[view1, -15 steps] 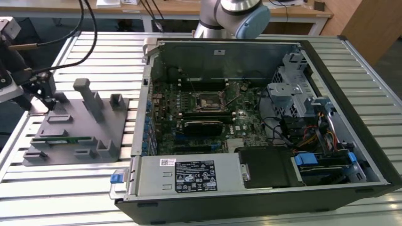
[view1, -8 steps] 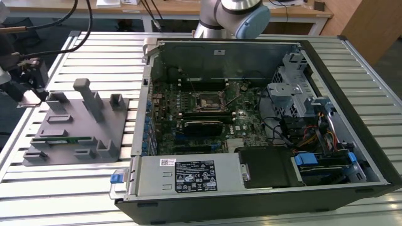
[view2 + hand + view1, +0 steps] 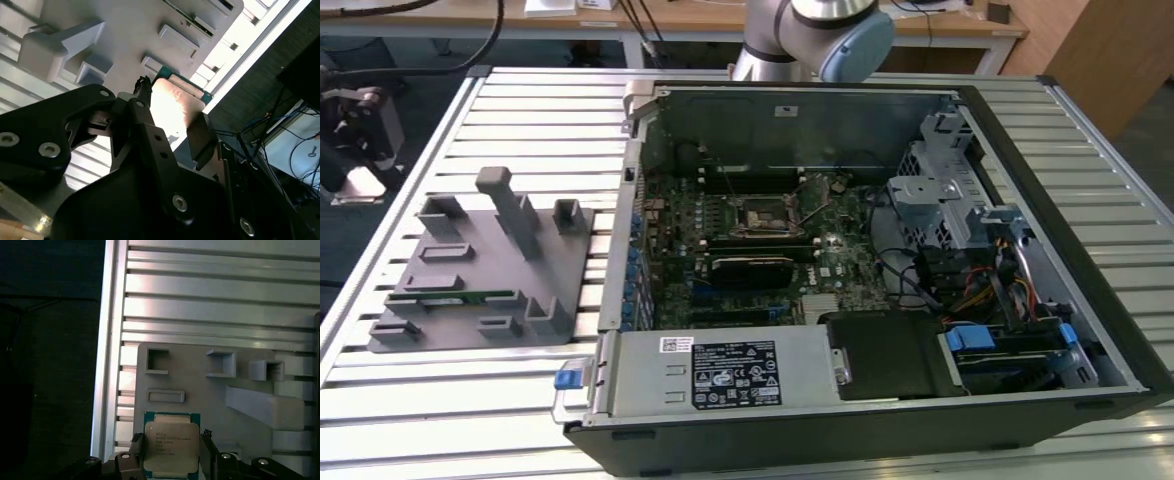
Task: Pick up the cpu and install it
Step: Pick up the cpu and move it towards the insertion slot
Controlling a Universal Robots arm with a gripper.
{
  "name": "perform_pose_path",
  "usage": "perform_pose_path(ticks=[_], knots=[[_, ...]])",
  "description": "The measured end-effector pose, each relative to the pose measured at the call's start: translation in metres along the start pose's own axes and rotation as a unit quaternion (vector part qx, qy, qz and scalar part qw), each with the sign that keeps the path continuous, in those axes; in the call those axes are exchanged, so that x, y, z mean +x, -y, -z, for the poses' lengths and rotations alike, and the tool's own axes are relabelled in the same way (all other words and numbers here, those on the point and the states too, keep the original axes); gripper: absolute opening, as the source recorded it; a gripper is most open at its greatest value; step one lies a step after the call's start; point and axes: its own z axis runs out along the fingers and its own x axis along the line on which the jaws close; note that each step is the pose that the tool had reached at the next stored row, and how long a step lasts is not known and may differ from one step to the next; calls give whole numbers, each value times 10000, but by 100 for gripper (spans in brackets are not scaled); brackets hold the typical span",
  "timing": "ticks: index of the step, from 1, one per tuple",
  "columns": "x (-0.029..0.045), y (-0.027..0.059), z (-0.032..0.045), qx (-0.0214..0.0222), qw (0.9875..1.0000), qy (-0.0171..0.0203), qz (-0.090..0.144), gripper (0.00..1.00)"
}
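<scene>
In the first wrist view the tool (image 3: 171,440) was closed narrow on the cpu (image 3: 171,445), fingers (image 3: 207,450) on two opposite edges, holding it flat, apparently clear above the grey fixture (image 3: 200,395), which in the exterior view sat at 9 o'clock from the open case (image 3: 801,125).

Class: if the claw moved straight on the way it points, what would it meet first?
Probably the silver-topped square cpu chip, right at the claw; behind it lies the flat grey fixture plate. Their separation is unclear.
</scene>
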Motion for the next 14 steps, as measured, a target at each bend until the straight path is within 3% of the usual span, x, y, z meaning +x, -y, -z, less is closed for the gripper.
perform_pose_path(ticks=[14], knots=[[-6, -36, 634, 0, 10000, 0, 0, 53]])
